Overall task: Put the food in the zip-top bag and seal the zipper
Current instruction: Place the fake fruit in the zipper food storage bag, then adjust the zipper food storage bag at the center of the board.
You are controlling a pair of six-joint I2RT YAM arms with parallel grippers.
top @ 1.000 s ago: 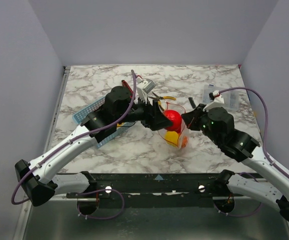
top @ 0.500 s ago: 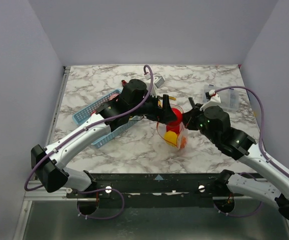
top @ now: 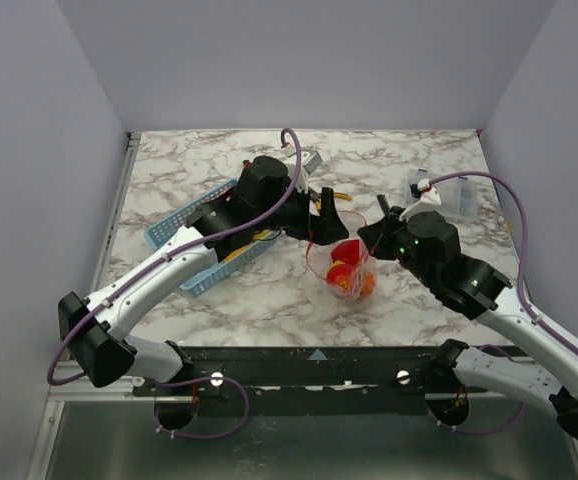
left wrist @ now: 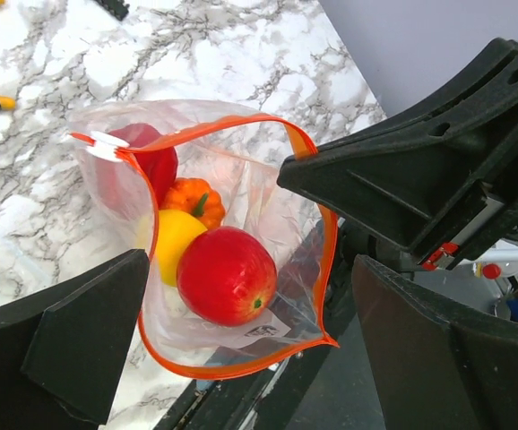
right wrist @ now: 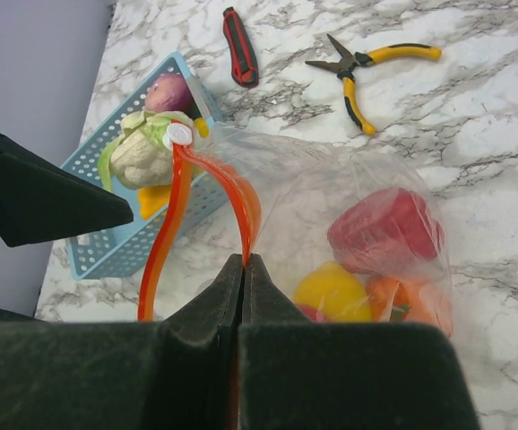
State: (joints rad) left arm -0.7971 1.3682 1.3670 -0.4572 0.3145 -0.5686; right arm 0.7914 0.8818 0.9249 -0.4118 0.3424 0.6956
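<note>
Right pincer [right wrist: 243, 265] is clenched on the rim of the zip-top bag [right wrist: 313, 179], fingers pinching the orange zipper [right wrist: 162, 228] and holding that side of the mouth up. Left pincer [top: 321, 218] is released, fingers spread wide, hovering right over the open mouth with nothing in it.

Bag sits on the bench [top: 269, 290] between the two arms, mouth gaping upward. Food inside:
- red round fruit [left wrist: 228, 276] on top
- yellow fruit [left wrist: 169, 244] touching it
- small orange pumpkin [left wrist: 198, 199] behind those
- red pepper [left wrist: 151, 157] against the bag wall

White slider tab [left wrist: 107, 146] sits at one end of the zipper.

Blue basket [right wrist: 107, 251] is just beside the bag. It holds the cauliflower [right wrist: 138, 154], a purple item [right wrist: 171, 92] and an orange piece [right wrist: 154, 199] that I can't identify. Red-handled knife [right wrist: 241, 45] and yellow-handled pliers [right wrist: 350, 67] lie on the bench beyond the bag, apart from it.
</note>
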